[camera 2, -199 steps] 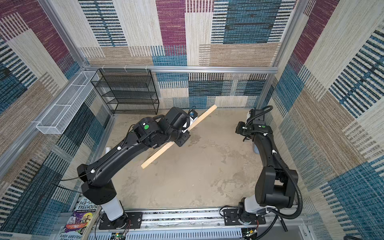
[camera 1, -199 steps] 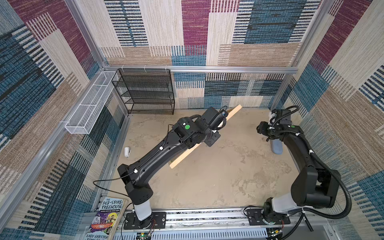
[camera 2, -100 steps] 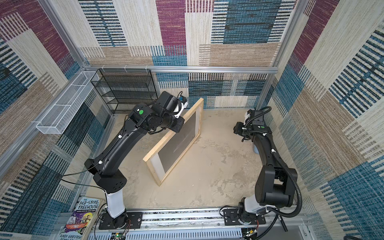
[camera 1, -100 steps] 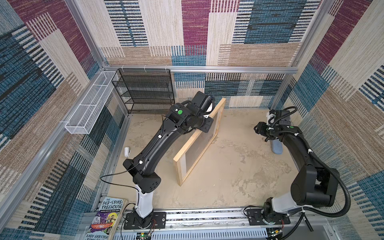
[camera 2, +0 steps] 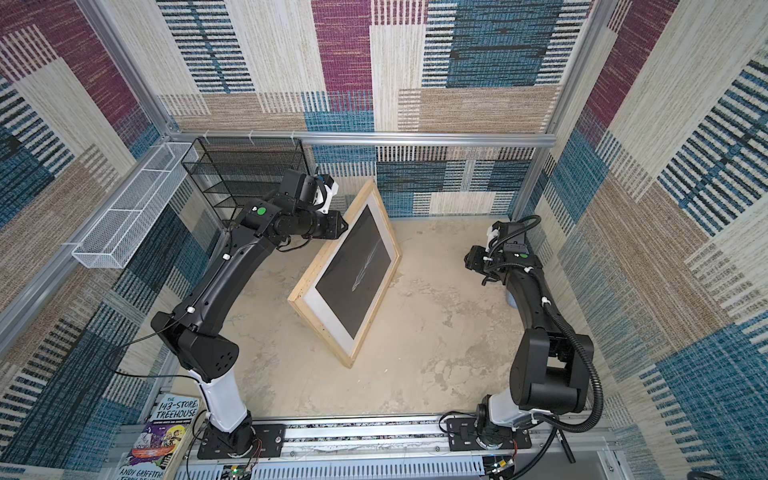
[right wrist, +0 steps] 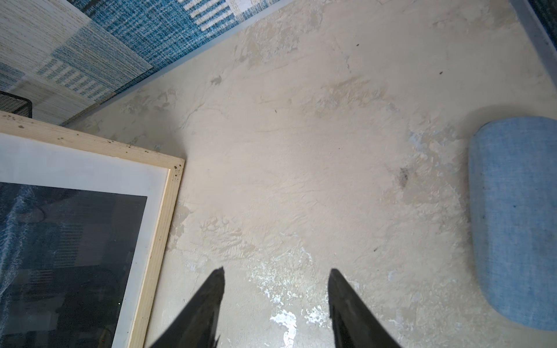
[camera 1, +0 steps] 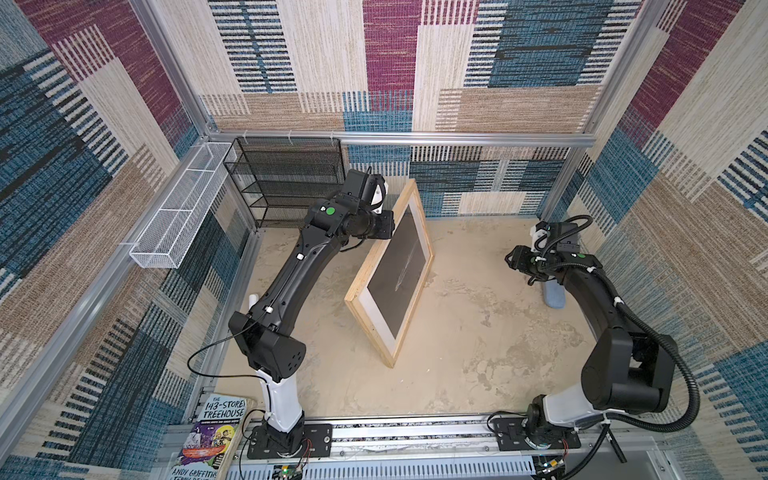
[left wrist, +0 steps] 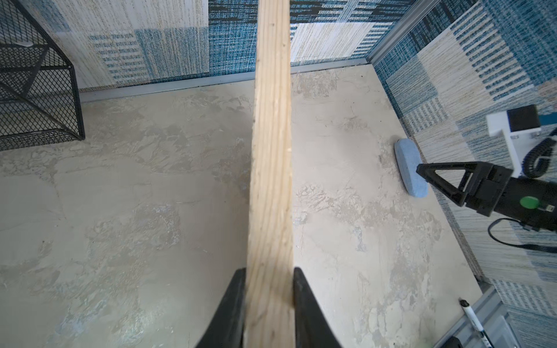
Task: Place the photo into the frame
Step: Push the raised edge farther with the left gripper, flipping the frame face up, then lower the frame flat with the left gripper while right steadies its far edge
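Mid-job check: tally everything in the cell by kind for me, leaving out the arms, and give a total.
frame: 1
photo: 1
black mesh rack: 1
white wire basket: 1
blue pad: 1
book: 1
marker: 1
small white item by the left arm, unclear: 1
Total: 8

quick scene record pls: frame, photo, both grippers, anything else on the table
frame: frame tilted up on a long edge, not lying flat; low edge down at the table, contact unclear
photo: photo shows inside the rails, dark image facing the right arm's side
left gripper: left gripper shut on the frame's raised rail
right gripper: right gripper open, empty, over bare table beside the blue pad
other: black mesh rack at the back wall
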Robot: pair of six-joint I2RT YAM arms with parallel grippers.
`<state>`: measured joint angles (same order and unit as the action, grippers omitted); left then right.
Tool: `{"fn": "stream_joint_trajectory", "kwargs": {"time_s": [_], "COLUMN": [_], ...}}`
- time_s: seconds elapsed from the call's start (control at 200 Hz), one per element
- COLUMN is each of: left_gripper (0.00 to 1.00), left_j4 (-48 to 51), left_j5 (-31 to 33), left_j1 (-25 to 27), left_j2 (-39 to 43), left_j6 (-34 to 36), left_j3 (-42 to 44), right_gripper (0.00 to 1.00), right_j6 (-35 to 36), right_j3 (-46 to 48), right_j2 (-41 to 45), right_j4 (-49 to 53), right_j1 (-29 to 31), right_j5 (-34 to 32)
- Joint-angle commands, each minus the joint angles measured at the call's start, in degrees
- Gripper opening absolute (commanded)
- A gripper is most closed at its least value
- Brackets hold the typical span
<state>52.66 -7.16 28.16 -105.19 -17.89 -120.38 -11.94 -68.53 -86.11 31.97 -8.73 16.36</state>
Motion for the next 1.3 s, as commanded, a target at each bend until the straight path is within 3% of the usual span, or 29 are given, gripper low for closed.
{"fn": "stream_joint_trajectory", "kwargs": {"time_s": [0.0,0.476,0.776,1.001,1.297], "left_gripper": [0.0,0.0,0.0,0.0,0.0], "left_j4": [-7.2,-38.8,-59.3,-71.6,-89.8], "left_j5": [-3.0,-5.0,-7.3,-8.7,-13.4], "left_j1": [-1.6,-7.4,-8.8,-10.0,-11.1], "left_j2": [2.8,18.2,20.0,16.3,5.5], "left_j6": [-2.9,-10.4,-14.1,-15.5,-18.4], "left_j3": [8.1,49.1,67.5,74.4,78.7], "right_gripper": [0.57,0.59,0.64,0.66,0.66], "right_j6": [-0.8,-4.8,-6.7,-7.3,-7.6], "right_j3": [1.2,12.4,17.5,18.7,19.7], "right_j2": [0.0,-4.2,-6.4,-7.4,-7.6], "right_j4": [-3.5,-15.7,-19.6,-20.6,-20.7], "right_j1": [0.1,1.7,6.2,7.4,8.1], "right_j5": [2.4,13.2,15.2,15.7,14.3]}}
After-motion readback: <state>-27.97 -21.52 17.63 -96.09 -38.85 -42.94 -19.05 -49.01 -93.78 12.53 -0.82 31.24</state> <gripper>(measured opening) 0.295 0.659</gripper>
